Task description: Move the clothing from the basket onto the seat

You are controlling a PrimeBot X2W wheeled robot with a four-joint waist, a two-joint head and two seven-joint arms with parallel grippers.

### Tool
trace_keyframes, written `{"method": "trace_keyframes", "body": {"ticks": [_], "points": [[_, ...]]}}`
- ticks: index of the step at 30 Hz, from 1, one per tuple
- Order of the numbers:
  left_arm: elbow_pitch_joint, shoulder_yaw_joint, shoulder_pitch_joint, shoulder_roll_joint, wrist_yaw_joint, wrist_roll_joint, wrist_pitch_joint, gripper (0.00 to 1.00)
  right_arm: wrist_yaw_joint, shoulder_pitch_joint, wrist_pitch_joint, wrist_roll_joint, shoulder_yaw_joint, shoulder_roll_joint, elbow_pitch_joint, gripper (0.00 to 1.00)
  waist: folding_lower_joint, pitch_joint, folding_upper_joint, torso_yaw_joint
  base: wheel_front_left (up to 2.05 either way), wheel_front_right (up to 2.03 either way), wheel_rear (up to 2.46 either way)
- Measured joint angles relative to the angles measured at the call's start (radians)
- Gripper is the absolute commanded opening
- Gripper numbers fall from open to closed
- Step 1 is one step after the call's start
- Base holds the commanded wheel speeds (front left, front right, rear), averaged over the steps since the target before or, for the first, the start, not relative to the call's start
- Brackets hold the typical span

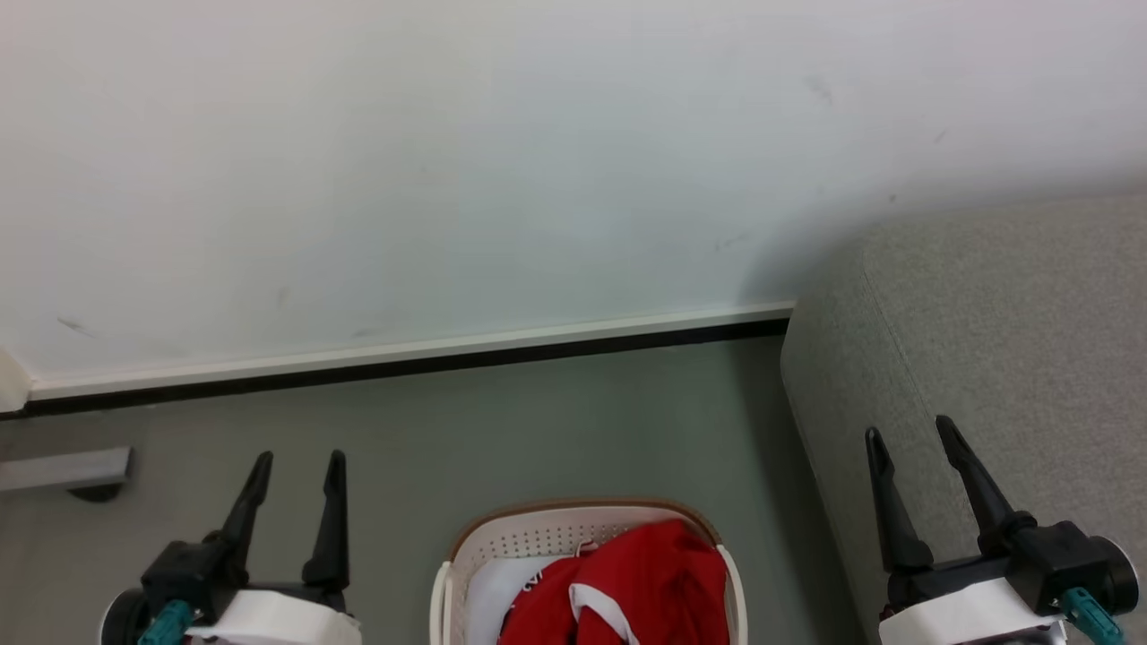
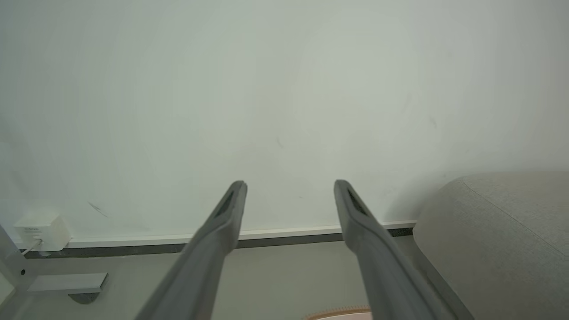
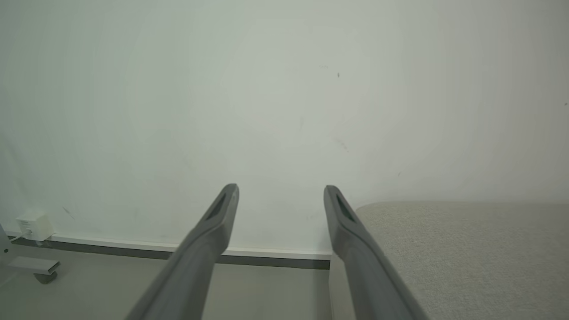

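Head view: left gripper (image 1: 300, 459) and right gripper (image 1: 909, 430) are both spread wide with nothing held, fingers aimed at the wall (image 1: 448, 161). Both wrist views agree: fingers apart, empty.

Clothing (image 1: 645, 573) is in the basket (image 1: 582, 507), which sits on the floor (image 1: 538, 421) between the two grippers, low centre of frame. Nothing red is on the seat (image 1: 1004, 340) yet, so the task looks unstarted. Seat is just right of the basket, with the right gripper over its near edge.

Handling, my read: light, limp fabric that will drape and trail. No breakage risk, but a shallow pinch could slip off or lift only one layer. Best hold is probably the raised red hump at the top of the pile, pinching a thick fold. Avoid the white cloth (image 1: 493, 582) lying to its left in the basket.

Orientation: the clothing is bunched, so it has no clear long axis or heading. The pile is heaped toward the basket's right side, nearer the seat, with a white stripe running diagonally across the front. Its lower part is cut off by the frame edge, so I can't tell the full extent or how many pieces there are.
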Motion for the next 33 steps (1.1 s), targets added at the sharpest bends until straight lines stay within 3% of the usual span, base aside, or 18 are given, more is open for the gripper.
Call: {"method": "trace_keyframes", "body": {"ticks": [12,22,33], "points": [[0.08,-0.06,-0.135,0.032,-0.013,-0.042,0.0,1.0,0.0,-0.088,0.0,0.01,-0.032,-0.001,-0.085,1.0,0.0002,0.187,0.0,-0.058,0.0,0.0,0.0],[0.276,-0.233,-0.312,0.113,-0.017,-0.139,0.045,1.0,0.0,-0.165,0.0,0.04,-0.047,-0.001,-0.154,1.0,0.0003,0.369,0.0,-0.11,0.0,0.0,0.0],[0.415,-0.533,-0.501,0.228,-0.017,-0.177,0.165,1.0,0.0,-0.208,0.0,0.1,-0.049,-0.001,-0.213,1.0,0.0003,0.544,0.0,-0.184,0.0,0.0,0.0]]}}
